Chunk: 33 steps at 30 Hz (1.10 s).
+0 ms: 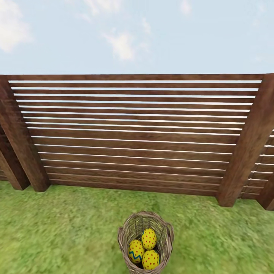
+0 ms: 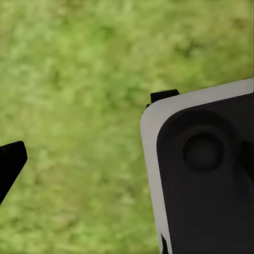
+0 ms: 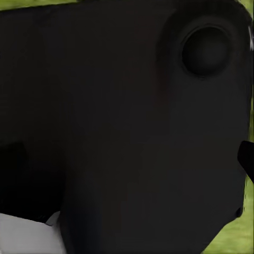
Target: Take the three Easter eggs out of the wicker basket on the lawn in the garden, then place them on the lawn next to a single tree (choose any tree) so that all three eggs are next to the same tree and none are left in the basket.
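Head view: we face the wicker basket (image 1: 145,243) on the lawn (image 1: 57,228), three Easter eggs (image 1: 148,239) inside | step: approach | next: reach in for an egg | gripper states: we cannot tell

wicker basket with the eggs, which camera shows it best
The head view: the wicker basket stands on the lawn at the bottom centre, before the wooden fence, with all three Easter eggs inside. The left wrist view gives grass and robot body; the right wrist view mostly dark robot body. Neither helps with the basket.
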Available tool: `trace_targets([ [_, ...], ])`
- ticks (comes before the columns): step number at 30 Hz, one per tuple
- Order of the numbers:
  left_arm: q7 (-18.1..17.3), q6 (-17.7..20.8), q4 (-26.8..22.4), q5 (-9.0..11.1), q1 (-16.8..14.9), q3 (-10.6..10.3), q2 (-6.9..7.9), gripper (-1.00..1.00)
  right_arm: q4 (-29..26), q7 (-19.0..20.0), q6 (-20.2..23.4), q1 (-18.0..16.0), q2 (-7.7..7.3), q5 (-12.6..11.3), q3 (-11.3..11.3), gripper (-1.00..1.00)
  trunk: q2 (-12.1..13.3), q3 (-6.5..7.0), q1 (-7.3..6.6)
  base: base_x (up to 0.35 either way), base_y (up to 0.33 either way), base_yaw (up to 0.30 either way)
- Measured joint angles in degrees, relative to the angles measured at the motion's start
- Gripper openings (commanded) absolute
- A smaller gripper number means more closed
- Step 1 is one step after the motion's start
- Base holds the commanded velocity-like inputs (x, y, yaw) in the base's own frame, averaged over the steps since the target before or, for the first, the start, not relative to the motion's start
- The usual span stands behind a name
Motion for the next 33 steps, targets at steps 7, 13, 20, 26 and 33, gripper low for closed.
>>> trace_targets([
  [7,0.00,-0.09,0.00,0.00,0.00,0.01,-0.01,1.00,-0.80,-0.02,-6.60,0.02,0.08,0.00,-4.03,1.00,0.00,0.00,0.00,0.004,0.000,0.000],
  [13,0.00,-0.11,0.00,0.00,0.00,0.01,-0.01,1.00,-1.01,-0.01,-11.77,0.12,0.01,-0.03,-8.67,1.00,0.00,0.00,0.00,0.000,0.000,0.000],
  [20,0.00,-0.11,0.00,0.00,0.00,0.02,-0.01,1.00,-2.06,0.20,-14.86,0.58,-0.08,0.01,-12.57,1.00,0.00,0.00,0.00,0.000,0.000,0.000],
  [26,0.00,-0.11,0.00,0.00,0.00,0.02,-0.01,1.00,-2.70,0.25,-16.52,1.71,0.09,0.01,-12.85,1.00,0.00,0.00,0.00,0.000,0.000,0.000],
  [33,0.00,-0.11,0.00,0.00,0.00,0.01,-0.01,1.00,-2.89,0.29,-23.66,5.06,0.20,-0.05,-13.14,1.00,0.00,0.00,0.00,0.000,0.000,0.000],
])
